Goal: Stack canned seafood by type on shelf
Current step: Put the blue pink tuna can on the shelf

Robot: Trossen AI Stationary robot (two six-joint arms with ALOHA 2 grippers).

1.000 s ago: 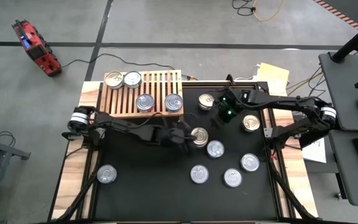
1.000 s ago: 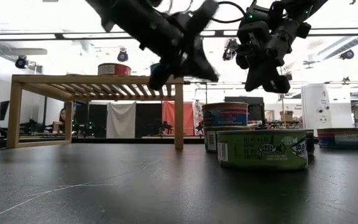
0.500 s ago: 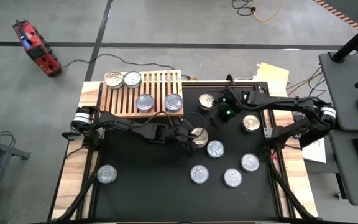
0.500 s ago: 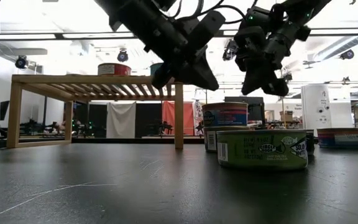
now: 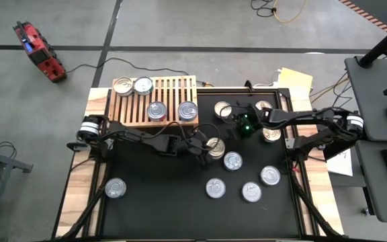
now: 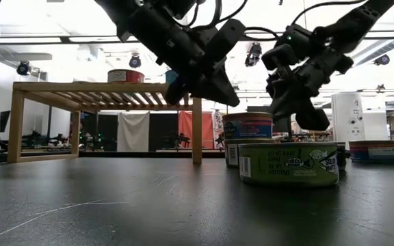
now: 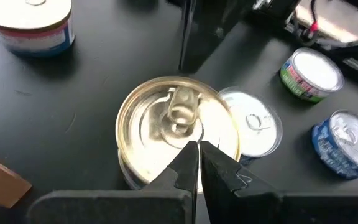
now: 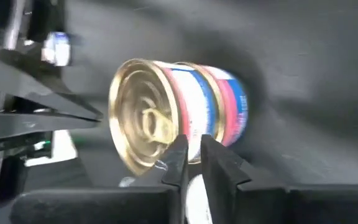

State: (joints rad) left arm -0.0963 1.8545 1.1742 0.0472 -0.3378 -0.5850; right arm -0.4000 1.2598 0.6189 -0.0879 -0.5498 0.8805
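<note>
The shelf (image 5: 153, 101), a low slatted wood rack, stands at the far left with several tins on top (image 5: 156, 111). More canned seafood stands loose on the black mat. My left gripper (image 7: 197, 146) is shut and hovers just above a gold-lidded tin (image 7: 178, 127) at the mat's middle (image 5: 215, 146); the low view shows its tips (image 6: 232, 101) clear of the tins' tops. My right gripper (image 8: 194, 149) stands with a narrow gap between its fingertips. It hangs close beside a gold-lidded tin with a red, white and blue label (image 8: 179, 118) near the far edge (image 5: 224, 109).
Loose tins stand on the mat at the right (image 5: 232, 161) (image 5: 215, 188) (image 5: 251, 192) (image 5: 270, 176) (image 5: 271, 132), and one alone sits near left (image 5: 115, 188). The shelf's right half (image 5: 180, 87) has bare slats. In the low view a green-labelled tin (image 6: 289, 164) stands nearest.
My right gripper has come down toward the far gold-lidded tin and has rolled about its own line as it sank. The tins have stayed where they were.
</note>
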